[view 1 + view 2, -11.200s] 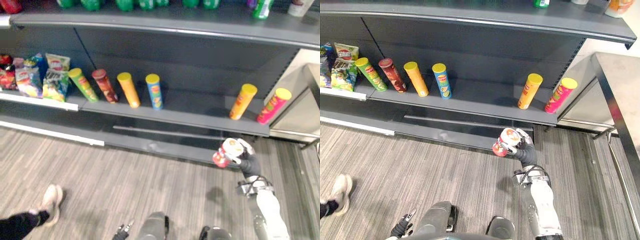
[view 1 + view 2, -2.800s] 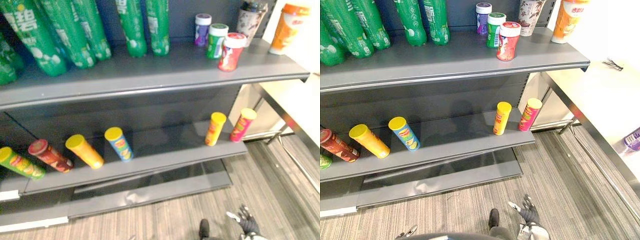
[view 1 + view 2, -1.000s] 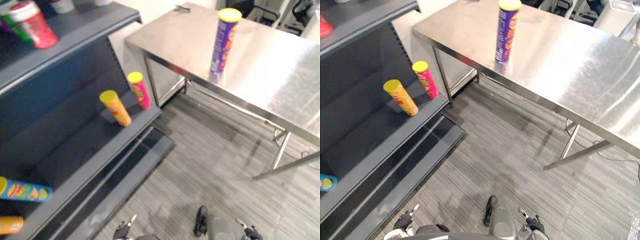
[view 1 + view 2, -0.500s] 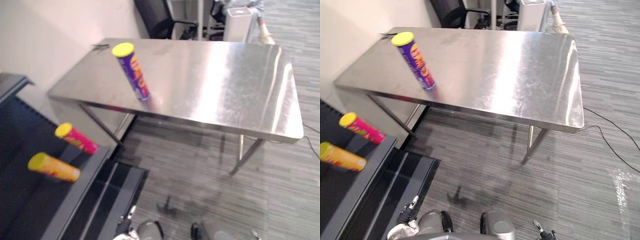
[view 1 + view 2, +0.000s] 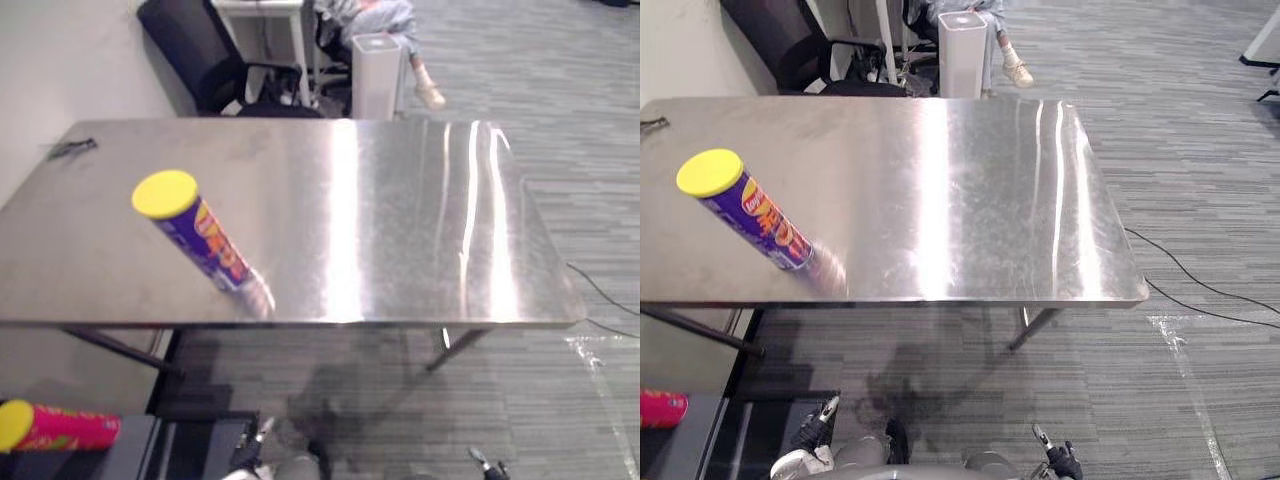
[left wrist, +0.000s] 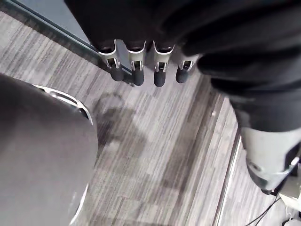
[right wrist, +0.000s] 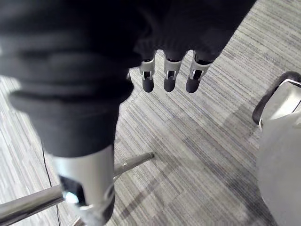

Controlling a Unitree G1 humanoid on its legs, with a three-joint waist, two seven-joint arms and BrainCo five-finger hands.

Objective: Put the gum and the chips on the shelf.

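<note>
A purple chips can [image 5: 755, 220] with a yellow lid stands on the steel table [image 5: 970, 200], near its front left edge. A pink chips can [image 5: 55, 428] sits on the dark shelf at the lower left. My left hand [image 5: 812, 432] hangs low over the floor at the bottom edge. In the left wrist view its fingers [image 6: 136, 70] are straight and hold nothing. My right hand [image 5: 1055, 458] hangs low at the bottom right, and its fingers [image 7: 167, 77] are also straight and empty over the grey carpet.
A black office chair [image 5: 200, 60] and a white box-shaped unit [image 5: 378, 75] stand behind the table, and a seated person's legs [image 5: 375, 20] are beside them. A small dark object [image 5: 70, 148] lies at the table's far left corner. Striped grey carpet lies to the right.
The camera has swung right, away from the shelf, so the table now sits in the middle with the purple can left of centre, and the shelf has slid off to the left. Both hands stay low.
</note>
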